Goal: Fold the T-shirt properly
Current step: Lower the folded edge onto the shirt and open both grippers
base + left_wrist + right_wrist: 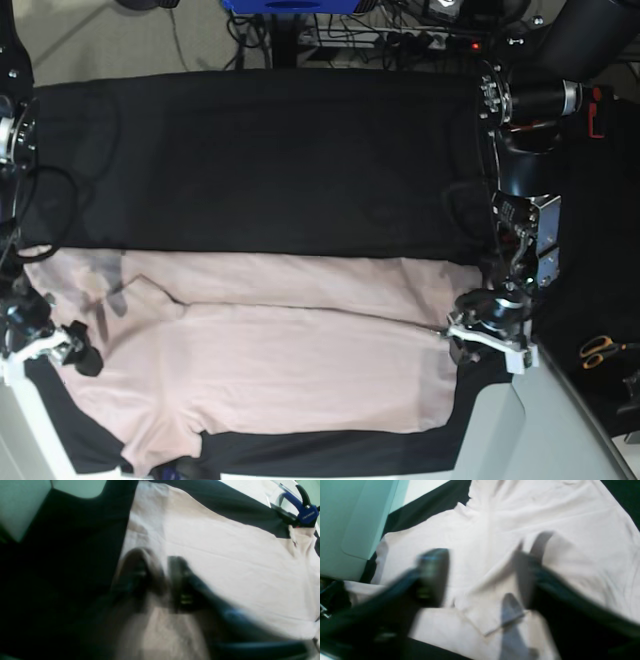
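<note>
Blurred and close to the lens, the left gripper (pixel 160 580) hangs over the hem end of the T-shirt (pixel 225 562); its fingers (pixel 178 580) stand a little apart with only a narrow gap, and no cloth is visibly pinched. Beyond them the pink fabric runs flat up and to the right across the black table cloth (pixel 75 555), toward a blue clamp (pixel 303 511) at the table edge.

From the right wrist, the right gripper (pixel 480 577) has its fingers (pixel 433 575) spread wide over loose, rumpled fabric — a small folded flap lies just below them, untouched.

Seen from the base camera, the T-shirt (pixel 290 350) lies on the near half of the table, its long axis running side to side, the sleeve end by the right gripper (pixel 55 340) and the hem end by the left gripper (pixel 490 335). A lengthwise fold line already crosses it. Orange-handled scissors (pixel 600 350) lie well apart.

The risk, I judge, is uneven regrasping — one arm catching a single layer while the other catches two would drag the fold askew, and the rumpled sleeve end could bunch.
</note>
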Controlling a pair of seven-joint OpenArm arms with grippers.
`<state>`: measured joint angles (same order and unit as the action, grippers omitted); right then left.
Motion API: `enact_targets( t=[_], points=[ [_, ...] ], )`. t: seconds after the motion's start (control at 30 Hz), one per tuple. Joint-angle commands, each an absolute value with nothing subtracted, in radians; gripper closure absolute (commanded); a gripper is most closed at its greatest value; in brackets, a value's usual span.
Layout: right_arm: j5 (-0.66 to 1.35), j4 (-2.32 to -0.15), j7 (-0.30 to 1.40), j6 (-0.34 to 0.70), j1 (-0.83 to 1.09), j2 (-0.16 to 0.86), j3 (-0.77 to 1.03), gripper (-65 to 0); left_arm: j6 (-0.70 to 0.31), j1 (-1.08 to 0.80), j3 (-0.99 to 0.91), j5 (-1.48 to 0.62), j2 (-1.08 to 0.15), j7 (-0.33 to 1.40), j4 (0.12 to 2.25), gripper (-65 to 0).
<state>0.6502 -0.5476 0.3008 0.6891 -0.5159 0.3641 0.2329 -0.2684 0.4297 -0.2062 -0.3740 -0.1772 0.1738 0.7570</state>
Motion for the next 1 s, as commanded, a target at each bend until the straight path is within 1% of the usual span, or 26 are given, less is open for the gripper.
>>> enact_targets(
  t=[0.0,0.03,0.07,0.1,0.2,0.3,0.43,0.47,0.57,0.63,0.7,0.77,0.87,0.97],
  points=[
    [0.673,-0.565,0.275,0.698,-0.545,0.383,0.239,-48.8,-0.275,0.46,-0.214,-0.387,-0.193,0.145,0.776,-31.1],
    [0.674,-0.567,0.275,0.698,-0.544,0.383,0.24,-51.5,-0.275,0.46,-0.219,-0.389,-0.193,0.143,0.783,-36.0],
    [0.674,-0.568,0.275,0.698,-0.545,0.383,0.24,-51.3,-0.275,0.461,-0.222,-0.389,-0.194,0.143,0.786,-38.8],
    [0.676,-0.573,0.278,0.698,-0.547,0.383,0.242,-50.6,-0.275,0.461,-0.222,-0.39,-0.203,0.143,0.799,-40.2],
    [0.728,-0.631,0.286,0.698,-0.533,0.384,0.242,-49.4,-0.275,0.466,-0.222,-0.39,-0.211,0.15,0.84,-40.8],
    [0.846,-0.723,0.348,0.698,-0.473,0.406,0.268,-49.2,-0.275,0.43,-0.214,-0.39,-0.214,0.162,0.944,-40.8],
    [1.026,-0.872,0.455,0.698,-0.302,0.409,0.449,-49.2,-0.275,0.26,-0.209,-0.39,-0.216,0.305,1.173,-40.8],
    [1.064,-0.895,0.46,0.662,-0.252,0.398,0.495,-49.1,-0.275,0.219,-0.209,-0.387,-0.216,0.311,1.207,-40.8],
    [1.15,-0.937,0.463,0.495,-0.14,0.341,0.616,-46.7,-0.277,0.096,-0.209,-0.39,-0.243,0.315,1.25,-41.0],
    [1.167,-0.917,0.463,0.383,-0.094,0.315,0.684,-45.0,-0.277,0.041,-0.209,-0.392,-0.266,0.332,1.251,-40.8],
    [1.162,-0.871,0.461,0.312,-0.088,0.297,0.711,-45.5,-0.277,0.007,-0.219,-0.392,-0.28,0.374,1.251,-40.6],
    [1.162,-0.808,0.461,0.312,-0.091,0.297,0.713,-45.5,-0.278,-0.028,-0.22,-0.392,-0.286,0.384,1.257,-40.6],
    [1.162,-0.687,0.46,0.34,-0.143,0.302,0.717,-45.5,-0.278,-0.065,-0.222,-0.392,-0.278,0.384,1.268,-40.6],
    [1.162,-0.572,0.43,0.346,-0.194,0.326,0.711,-45.0,-0.278,-0.077,-0.223,-0.397,-0.26,0.386,1.26,-40.5]
  ],
)
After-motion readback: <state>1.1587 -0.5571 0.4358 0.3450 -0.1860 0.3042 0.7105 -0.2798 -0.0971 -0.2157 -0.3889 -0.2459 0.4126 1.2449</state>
